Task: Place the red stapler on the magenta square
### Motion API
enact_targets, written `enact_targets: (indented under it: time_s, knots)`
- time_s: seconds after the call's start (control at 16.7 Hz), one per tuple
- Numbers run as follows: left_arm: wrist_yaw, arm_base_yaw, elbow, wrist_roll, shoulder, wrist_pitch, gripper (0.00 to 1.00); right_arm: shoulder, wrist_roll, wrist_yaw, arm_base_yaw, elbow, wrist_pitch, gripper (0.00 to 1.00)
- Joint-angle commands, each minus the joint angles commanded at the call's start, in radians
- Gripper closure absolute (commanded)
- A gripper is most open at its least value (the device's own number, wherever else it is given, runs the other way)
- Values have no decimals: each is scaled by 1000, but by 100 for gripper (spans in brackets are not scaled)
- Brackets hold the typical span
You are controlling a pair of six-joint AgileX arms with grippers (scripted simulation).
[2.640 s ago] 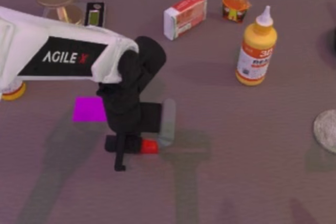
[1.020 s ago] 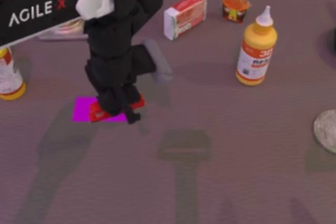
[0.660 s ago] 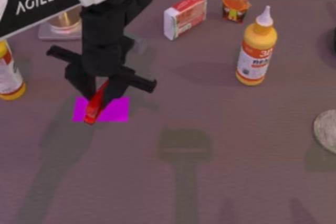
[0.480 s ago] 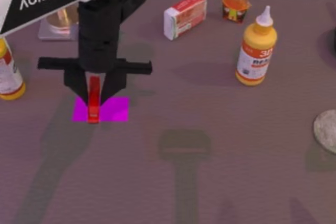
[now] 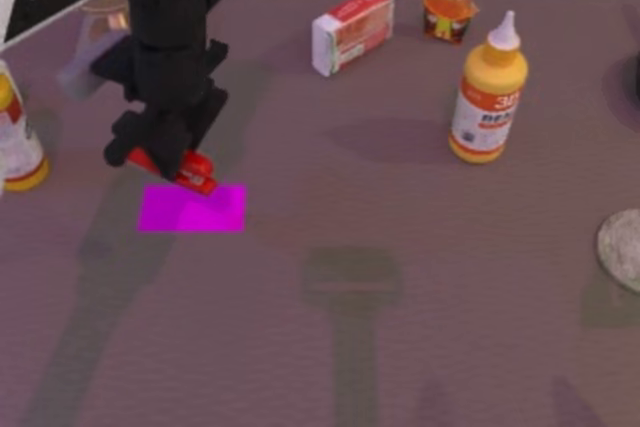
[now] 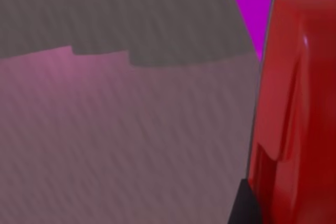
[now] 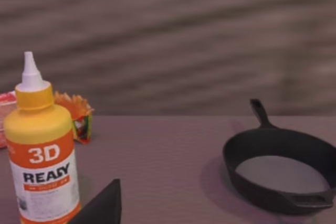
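Red slim stapler point(image 5: 187, 170) is clamped in the left gripper point(image 5: 165, 152), its long axis diagonal. Flat magenta square point(image 5: 192, 209) lies just below-right of it in the top view.

The table point(image 5: 400, 347) bears the magenta square point(image 5: 192, 209), a yellow bottle point(image 5: 488, 97), perhaps a skillet point(image 7: 281, 174).

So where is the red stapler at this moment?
In the top view the red stapler is on the table's left side, under the left gripper, at the upper edge of the magenta square; only its tip overlaps the patch.
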Motion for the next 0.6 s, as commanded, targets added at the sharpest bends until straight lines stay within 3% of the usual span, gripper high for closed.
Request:
enact_targets:
  time_s: [0.3,0.6]
  knots:
    - [47,40,50,-324,-8,56,100,0,0,0,0,0,0,0]
    - [62,51,63,-395,-13,75,100,0,0,0,0,0,0,0]
